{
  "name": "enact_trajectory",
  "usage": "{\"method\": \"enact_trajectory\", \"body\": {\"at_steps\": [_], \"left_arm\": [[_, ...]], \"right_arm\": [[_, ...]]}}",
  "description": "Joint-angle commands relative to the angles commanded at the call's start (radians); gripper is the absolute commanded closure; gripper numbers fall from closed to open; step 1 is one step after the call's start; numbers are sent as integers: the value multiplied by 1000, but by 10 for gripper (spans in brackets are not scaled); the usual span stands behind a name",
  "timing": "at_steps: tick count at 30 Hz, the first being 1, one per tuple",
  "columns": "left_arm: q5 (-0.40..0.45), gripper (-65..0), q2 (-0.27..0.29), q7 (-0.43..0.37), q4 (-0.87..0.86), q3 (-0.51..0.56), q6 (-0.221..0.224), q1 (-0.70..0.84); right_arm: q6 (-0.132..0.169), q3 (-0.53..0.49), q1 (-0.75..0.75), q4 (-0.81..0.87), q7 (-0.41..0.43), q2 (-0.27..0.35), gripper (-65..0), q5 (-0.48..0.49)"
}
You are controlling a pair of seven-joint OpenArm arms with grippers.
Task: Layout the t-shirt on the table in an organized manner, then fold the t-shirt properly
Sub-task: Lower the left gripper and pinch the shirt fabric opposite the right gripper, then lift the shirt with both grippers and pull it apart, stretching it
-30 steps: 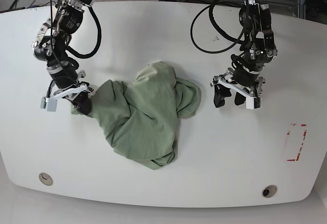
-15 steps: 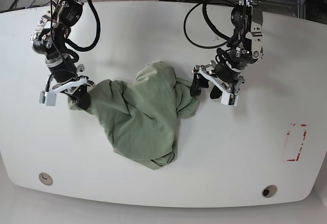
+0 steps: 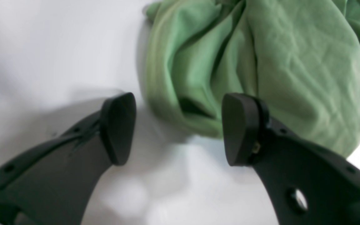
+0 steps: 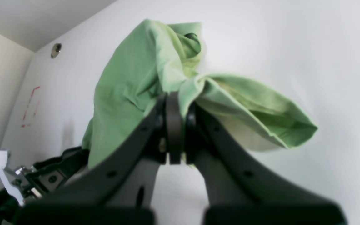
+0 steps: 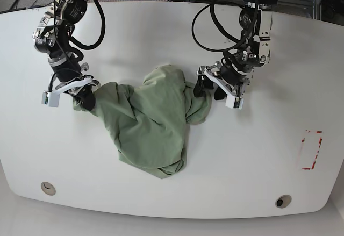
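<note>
Pale sage-green wrinkly t-shirt bunched on glossy white desk; my right hand pinches edge, left hand agape beside hem; I grip next, spread.

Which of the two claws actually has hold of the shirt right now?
The right claw, on the base view's left: it is shut on a bunched edge of the t-shirt. The left claw is open, straddling the opposite edge without gripping.

Both arms reaching down from the far edge, wrists bent low. Right claw clamped tight, pads pressed together on a pinch of green cloth — left claw spread wide, its two fingertips well apart, gripping nothing.
</note>
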Motion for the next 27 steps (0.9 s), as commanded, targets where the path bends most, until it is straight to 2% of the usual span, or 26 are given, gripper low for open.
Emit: {"method": "enact_trajectory", "body": {"at_steps": [8, 11, 14, 19, 27], "left_arm": [[0, -389, 0, -3, -44, -2, 0, -40], [0, -296, 2, -3, -57, 0, 0, -55], [0, -158, 8, 2, -107, 0, 0, -80], [6, -4, 26, 3, -252, 2, 0, -144], [5, 0, 26, -5, -313, 2, 0, -167]], "right_arm": [[0, 0, -11, 6, 0, 2, 0, 0], [0, 0, -12, 8, 0, 2, 0, 0], [0, 2, -12, 8, 0, 5, 0, 23], [0, 21, -14, 8, 0, 6, 0, 72], [0, 35, -14, 8, 0, 25, 0, 87]]}}
